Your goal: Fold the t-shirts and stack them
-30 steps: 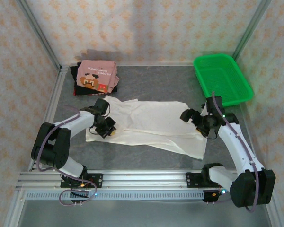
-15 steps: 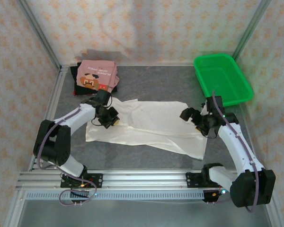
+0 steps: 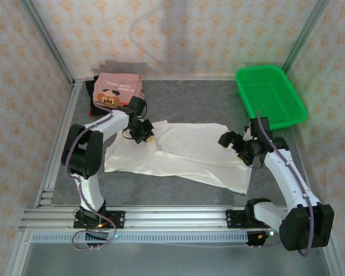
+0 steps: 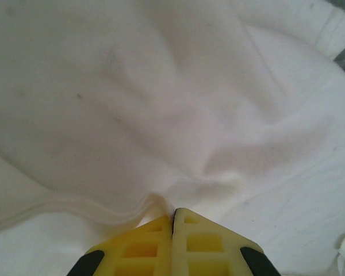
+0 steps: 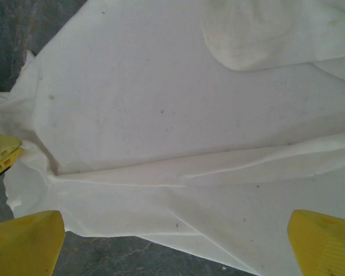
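Off-white shirt is shown spread across the middle of the bench, lying lengthwise between the two arms, with its near right corner drawn out toward the right arm's base. The left gripper is placed over the far left part of this shirt, just in front of the stack at the back left corner. In the left wrist view the yellow fingers are seen pressed together, with a raised fold of the off-white shirt pinched at their tips; creases in the cloth run out from that point. The right gripper is held above the shirt's right edge, its jaws spread wide apart and nothing grasped. In the right wrist view both yellow fingertips are seen at the lower corners, with the off-white shirt lying flat between and beyond them and grey bench exposed at the upper left. A folded pink shirt with a brown pixel face is set on top of folded black shirts at the back left. A green basket stands at the back right, well apart from the shirts.
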You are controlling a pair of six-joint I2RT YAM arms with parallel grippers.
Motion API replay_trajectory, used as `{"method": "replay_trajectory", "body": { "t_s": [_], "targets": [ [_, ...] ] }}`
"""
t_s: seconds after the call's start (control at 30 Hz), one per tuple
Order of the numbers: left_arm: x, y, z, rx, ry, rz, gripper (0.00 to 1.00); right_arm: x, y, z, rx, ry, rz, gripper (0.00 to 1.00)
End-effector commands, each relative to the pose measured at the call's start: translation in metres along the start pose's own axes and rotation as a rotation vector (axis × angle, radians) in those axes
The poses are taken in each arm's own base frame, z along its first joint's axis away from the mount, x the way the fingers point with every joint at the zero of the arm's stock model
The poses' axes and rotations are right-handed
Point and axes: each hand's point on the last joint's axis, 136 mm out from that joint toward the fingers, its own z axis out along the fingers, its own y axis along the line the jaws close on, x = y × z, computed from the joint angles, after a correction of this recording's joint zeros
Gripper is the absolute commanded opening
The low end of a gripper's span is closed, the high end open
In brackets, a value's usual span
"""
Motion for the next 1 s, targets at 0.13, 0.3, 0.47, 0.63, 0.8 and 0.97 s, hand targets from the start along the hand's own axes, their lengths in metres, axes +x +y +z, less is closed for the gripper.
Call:
{"method": "replay_trajectory", "body": {
  "t_s": [0.13,0.3,0.47,0.63,0.8,0.97],
  "targets": [
    [-0.011,0.002,0.003,-0.028,-0.048,0.001,0.00,0.024,-0.032,0.008,0.132,0.084,0.058,1.00],
    [-0.022,-0.005,-0.006,0.020,-0.134,-0.044,0.00,0.043,-0.046,0.021,0.152,0.162,0.113,0.84],
    [-0.027,-0.003,-0.007,0.020,-0.169,-0.083,0.06,0.052,-0.043,0.040,0.090,0.215,0.158,0.42],
    [-0.031,-0.001,-0.029,0.020,-0.244,-0.102,0.51,0.059,-0.046,0.055,0.105,0.274,0.167,0.20],
    [-0.024,-0.004,-0.055,0.022,-0.264,-0.067,0.70,0.057,-0.060,0.073,0.176,0.291,0.191,0.17],
    [-0.010,0.018,-0.076,-0.024,-0.296,-0.030,0.71,0.036,-0.071,0.094,0.258,0.249,0.214,0.14]
  ]
}}
